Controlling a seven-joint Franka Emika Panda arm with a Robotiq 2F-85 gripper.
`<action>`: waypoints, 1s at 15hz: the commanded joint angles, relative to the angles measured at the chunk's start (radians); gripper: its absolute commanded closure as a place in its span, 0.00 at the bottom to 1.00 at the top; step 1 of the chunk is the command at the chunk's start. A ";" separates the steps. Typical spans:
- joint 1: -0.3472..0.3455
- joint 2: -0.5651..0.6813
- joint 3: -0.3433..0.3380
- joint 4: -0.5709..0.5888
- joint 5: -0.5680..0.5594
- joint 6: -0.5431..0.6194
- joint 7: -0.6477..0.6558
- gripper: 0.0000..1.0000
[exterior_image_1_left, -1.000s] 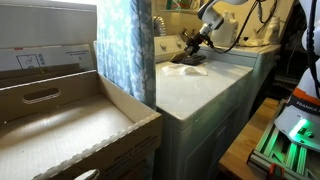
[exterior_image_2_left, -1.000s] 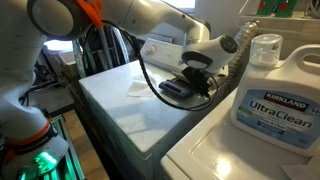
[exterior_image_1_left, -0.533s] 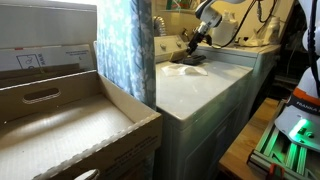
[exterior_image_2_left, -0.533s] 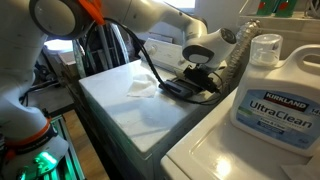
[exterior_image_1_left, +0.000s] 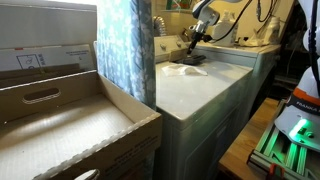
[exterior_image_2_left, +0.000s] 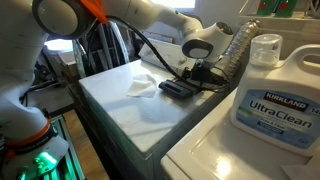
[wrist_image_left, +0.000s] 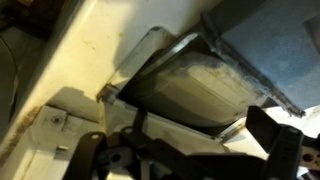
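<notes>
The gripper (exterior_image_2_left: 205, 72) hangs just over a flat dark lint filter. It is close above the filter, and it does not seem to touch it, but the view is too small to be sure. In the wrist view the two dark fingers (wrist_image_left: 284, 140) stand wide apart with nothing between them, so the gripper is open and holds nothing.

The lint filter is on the white dryer top (exterior_image_2_left: 115, 110). It is near the back edge, at the corner next to the other machine. In the wrist view the filter's slot looks grey inside with a raised rim around it.

A white cloth (exterior_image_2_left: 143, 85) lies on the dryer top just beside the filter, closer to the middle. It looks crumpled and thin.

A big soap bottle (exterior_image_2_left: 275, 90) with a blue label stands on the other machine, near the filter but not touching it.

In an exterior view the gripper (exterior_image_1_left: 190, 42) is far off at the back of the dryer top (exterior_image_1_left: 200, 90). A blue curtain (exterior_image_1_left: 125, 45) hangs at the near side edge, and a big brown box (exterior_image_1_left: 60, 120) stands past it, well apart from the filter.
</notes>
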 joint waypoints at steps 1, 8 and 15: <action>-0.001 0.003 0.006 0.005 -0.007 -0.003 0.001 0.00; -0.002 -0.028 0.018 -0.036 -0.018 0.014 -0.105 0.00; 0.022 -0.086 -0.004 -0.126 -0.060 0.014 -0.202 0.00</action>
